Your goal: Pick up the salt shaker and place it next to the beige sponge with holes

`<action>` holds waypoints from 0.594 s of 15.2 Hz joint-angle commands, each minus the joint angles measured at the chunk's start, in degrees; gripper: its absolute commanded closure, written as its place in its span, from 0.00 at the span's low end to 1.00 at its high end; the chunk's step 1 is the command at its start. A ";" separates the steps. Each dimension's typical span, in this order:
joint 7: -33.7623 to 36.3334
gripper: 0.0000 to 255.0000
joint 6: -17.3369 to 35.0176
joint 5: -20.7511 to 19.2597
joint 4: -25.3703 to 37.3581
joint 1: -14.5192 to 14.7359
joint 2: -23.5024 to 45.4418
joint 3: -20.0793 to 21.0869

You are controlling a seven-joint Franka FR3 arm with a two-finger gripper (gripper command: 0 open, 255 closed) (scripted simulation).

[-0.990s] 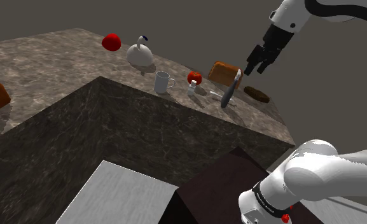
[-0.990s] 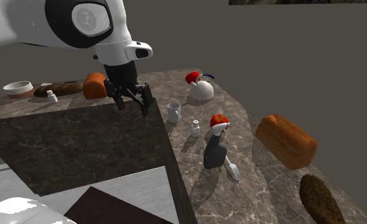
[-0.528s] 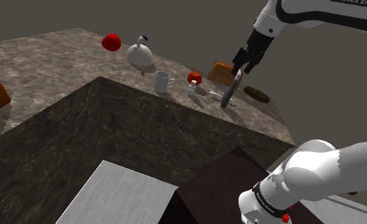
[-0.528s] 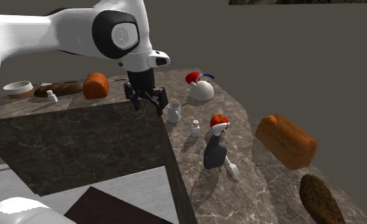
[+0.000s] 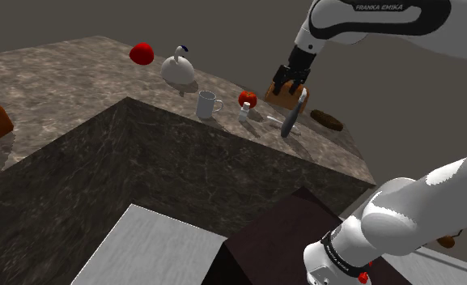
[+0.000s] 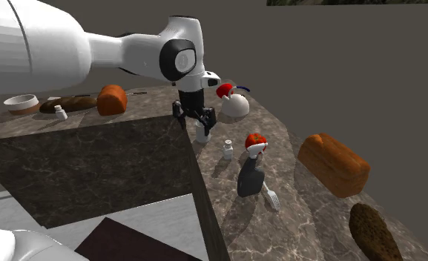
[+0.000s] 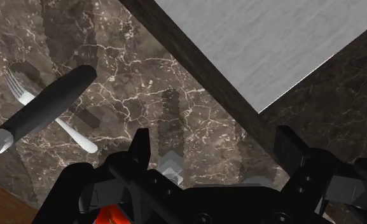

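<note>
Dark marble counter (image 5: 61, 81) w/ plain grey walls (image 5: 223, 32) behind.

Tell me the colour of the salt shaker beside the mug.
White; the salt shaker shows best in the second exterior view.

salt shaker (image 6: 228, 150) just beside fruit (image 6: 255, 140) | mug (image 6: 202, 135) near | loaf (image 6: 334, 163) well apart | all on counter (image 6: 301, 207)

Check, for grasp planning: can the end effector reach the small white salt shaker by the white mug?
Probably yes: the open end effector hangs nearby; nothing covers the salt shaker, though the white mug stands close.
</note>
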 commanded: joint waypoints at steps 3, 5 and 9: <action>-1.66 0.00 3.67 1.44 4.07 -0.16 8.41 -1.37; -2.53 0.00 4.86 2.44 6.99 -0.30 12.87 -1.90; -4.28 0.00 6.40 4.73 13.77 -0.90 21.97 -2.63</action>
